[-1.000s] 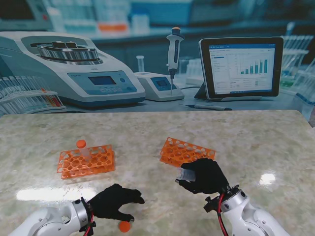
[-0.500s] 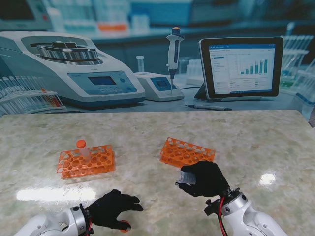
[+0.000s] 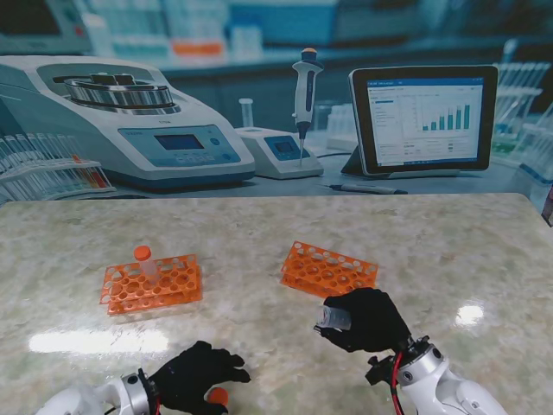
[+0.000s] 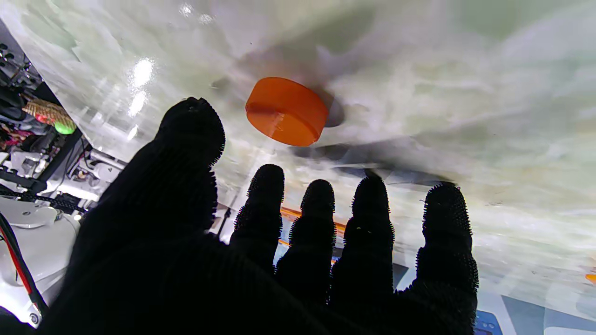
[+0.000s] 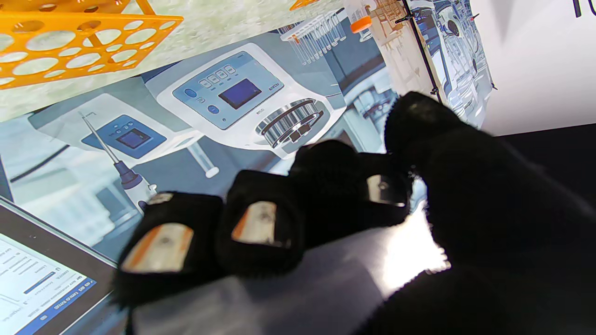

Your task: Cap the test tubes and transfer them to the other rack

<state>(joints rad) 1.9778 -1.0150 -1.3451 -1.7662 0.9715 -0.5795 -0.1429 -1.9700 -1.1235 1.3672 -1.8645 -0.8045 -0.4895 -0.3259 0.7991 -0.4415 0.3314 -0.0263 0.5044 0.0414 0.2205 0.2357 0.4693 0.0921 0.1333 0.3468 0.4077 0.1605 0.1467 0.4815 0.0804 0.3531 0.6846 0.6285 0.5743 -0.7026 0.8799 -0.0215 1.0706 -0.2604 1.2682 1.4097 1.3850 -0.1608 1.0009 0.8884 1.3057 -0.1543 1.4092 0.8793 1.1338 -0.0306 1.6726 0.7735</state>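
My right hand point(image 3: 370, 320) is shut on a clear test tube point(image 3: 333, 317), held lying sideways just nearer to me than the right orange rack point(image 3: 328, 267). In the right wrist view the tube point(image 5: 326, 274) runs across the palm under the curled fingers point(image 5: 260, 223). My left hand point(image 3: 197, 376) hovers open, fingers spread, beside an orange cap point(image 3: 218, 396) lying on the table near the front edge. The left wrist view shows the cap point(image 4: 286, 110) just past the fingertips point(image 4: 321, 195), untouched. The left orange rack point(image 3: 151, 282) holds one capped tube point(image 3: 143, 260).
The marble table point(image 3: 449, 242) stretches to the far edge, backed by a printed lab scene with a centrifuge, a pipette and a tablet. A bright glare patch point(image 3: 95, 341) lies on the table beside my left hand.
My left hand has drawn back toward me and now hovers beside the orange cap. My right hand, still holding the tube, has shifted slightly nearer to me and to the right.
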